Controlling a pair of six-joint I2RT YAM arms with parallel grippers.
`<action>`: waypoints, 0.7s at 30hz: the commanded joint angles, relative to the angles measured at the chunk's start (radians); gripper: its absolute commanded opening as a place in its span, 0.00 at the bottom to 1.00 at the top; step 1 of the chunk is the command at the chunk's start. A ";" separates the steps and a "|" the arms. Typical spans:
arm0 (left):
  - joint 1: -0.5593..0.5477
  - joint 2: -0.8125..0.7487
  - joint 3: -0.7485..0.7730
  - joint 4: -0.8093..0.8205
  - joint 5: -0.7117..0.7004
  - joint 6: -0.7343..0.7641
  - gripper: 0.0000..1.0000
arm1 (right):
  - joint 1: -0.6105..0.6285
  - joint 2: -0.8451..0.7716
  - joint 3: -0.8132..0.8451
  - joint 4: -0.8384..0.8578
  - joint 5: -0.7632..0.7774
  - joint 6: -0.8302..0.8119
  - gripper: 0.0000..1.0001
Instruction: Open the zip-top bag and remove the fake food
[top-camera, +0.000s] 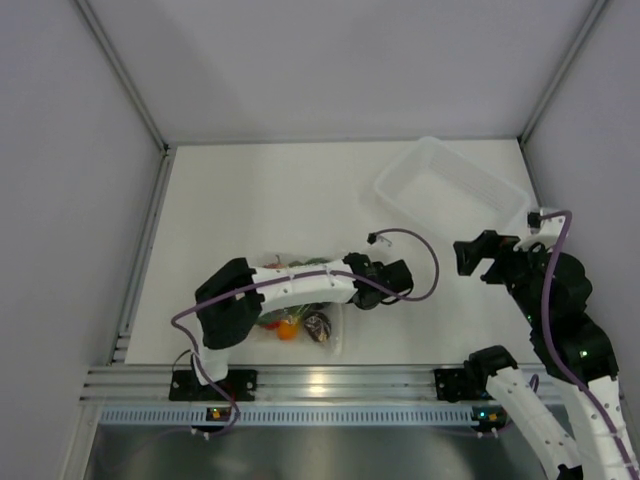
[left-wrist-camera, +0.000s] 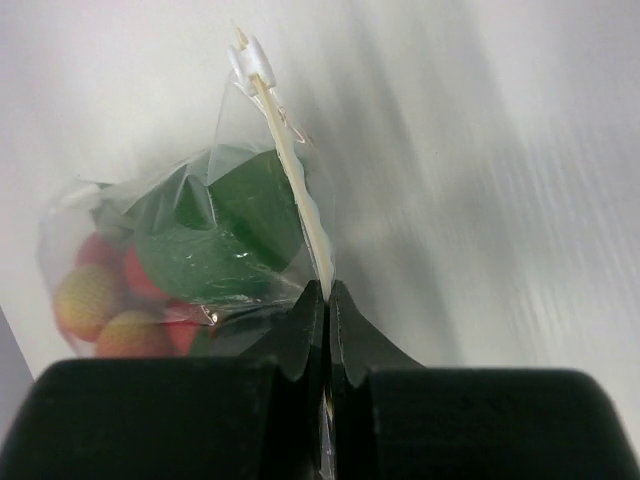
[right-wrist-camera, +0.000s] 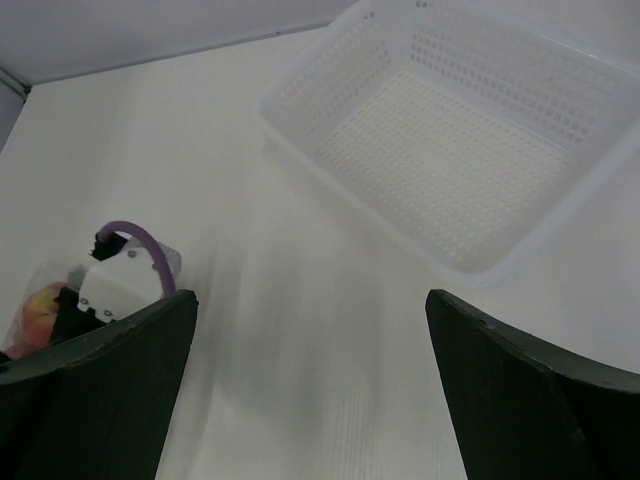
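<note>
The clear zip-top bag (top-camera: 336, 338) lies near the table's front edge, under my left arm. The fake food is inside it: an orange piece (top-camera: 288, 330) and a dark maroon piece (top-camera: 318, 325). In the left wrist view the bag (left-wrist-camera: 240, 170) holds green pieces (left-wrist-camera: 215, 240) and red and yellow pieces (left-wrist-camera: 90, 300). My left gripper (left-wrist-camera: 328, 290) is shut on the bag's white zip strip (left-wrist-camera: 295, 190), which runs away from the jaws to a white end tab (left-wrist-camera: 250, 62). It sits at the bag's right edge in the top view (top-camera: 358, 292). My right gripper (top-camera: 478, 256) (right-wrist-camera: 310, 300) is open and empty, above bare table right of the bag.
A rigid translucent perforated tub (top-camera: 450, 190) (right-wrist-camera: 450, 150) stands at the back right, empty. Grey walls close in the table on the left, back and right. A metal rail (top-camera: 320, 385) runs along the front edge by the arm bases.
</note>
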 joint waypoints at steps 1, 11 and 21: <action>-0.004 -0.181 0.025 0.001 0.036 0.140 0.00 | -0.003 -0.023 0.021 0.034 -0.010 -0.019 1.00; -0.001 -0.498 0.025 0.033 0.182 0.393 0.00 | -0.001 -0.032 0.044 0.003 -0.010 -0.070 0.99; -0.001 -0.805 -0.093 0.176 0.534 0.692 0.00 | 0.014 0.023 -0.013 0.255 -0.813 -0.094 0.99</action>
